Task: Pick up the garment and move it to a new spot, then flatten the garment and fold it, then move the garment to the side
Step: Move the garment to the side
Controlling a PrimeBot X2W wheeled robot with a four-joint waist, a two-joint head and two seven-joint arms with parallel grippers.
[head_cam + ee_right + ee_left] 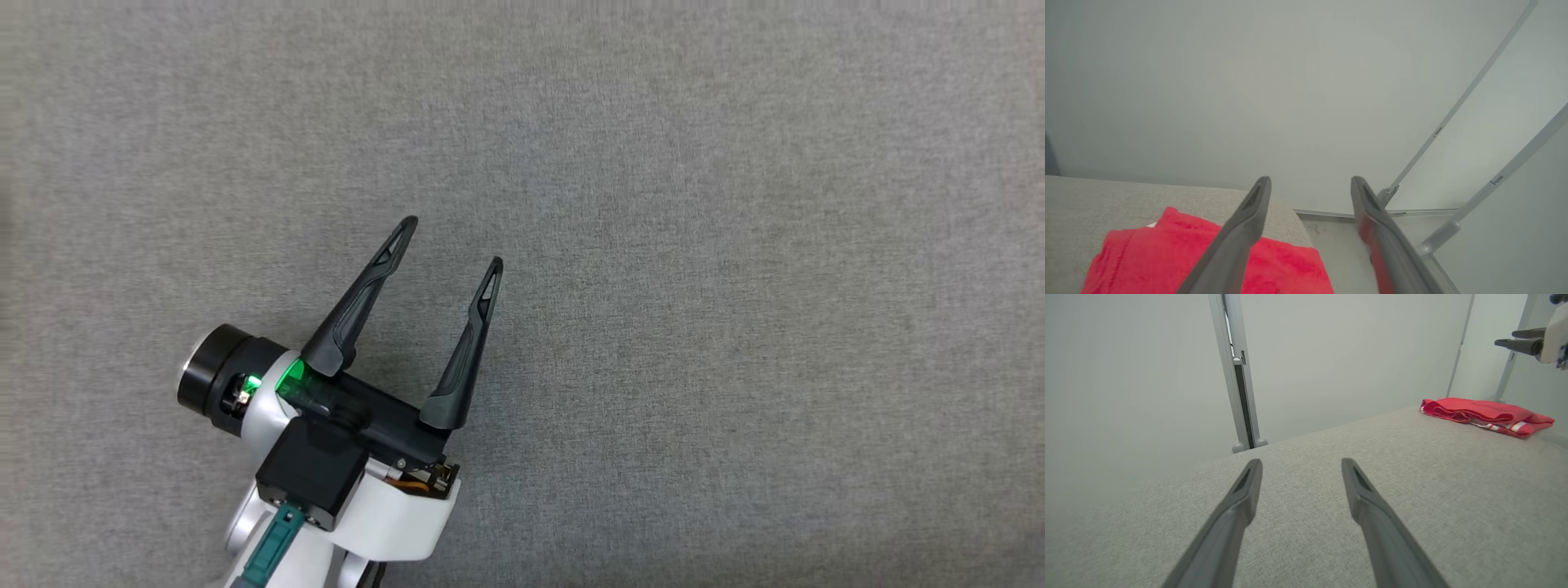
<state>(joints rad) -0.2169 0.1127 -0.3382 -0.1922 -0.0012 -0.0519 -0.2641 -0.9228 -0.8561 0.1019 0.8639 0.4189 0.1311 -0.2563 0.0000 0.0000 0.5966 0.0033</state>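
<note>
right gripper (1310, 179), jaws wide & empty, just above folded red cloth garment (1147, 253); left gripper (452, 241), same, well apart from it, so right arm nearer.

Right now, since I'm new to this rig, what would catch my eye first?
The folded red garment stands out, bright on the grey table near a corner. Then the left gripper, open over the table, and the right gripper, open above the garment.

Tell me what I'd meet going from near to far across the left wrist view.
left gripper, jaws open → bare grey table → red garment lying near the table's far right edge → pale wall
</note>
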